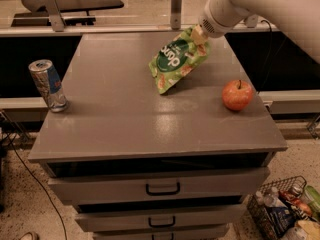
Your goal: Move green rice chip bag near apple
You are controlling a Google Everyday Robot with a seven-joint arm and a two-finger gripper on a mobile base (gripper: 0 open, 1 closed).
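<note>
The green rice chip bag hangs tilted in the air over the back middle of the grey cabinet top, its lower corner close to the surface. My gripper is shut on the bag's upper right corner, at the end of the white arm coming in from the upper right. The apple, red-orange with a short dark stem, sits on the top near the right edge, to the right of and nearer than the bag, a clear gap between them.
A silver-blue drink can stands at the left edge of the top. Drawers with dark handles are below. A wire basket with bottles sits on the floor at the lower right. A rail and shelf run behind.
</note>
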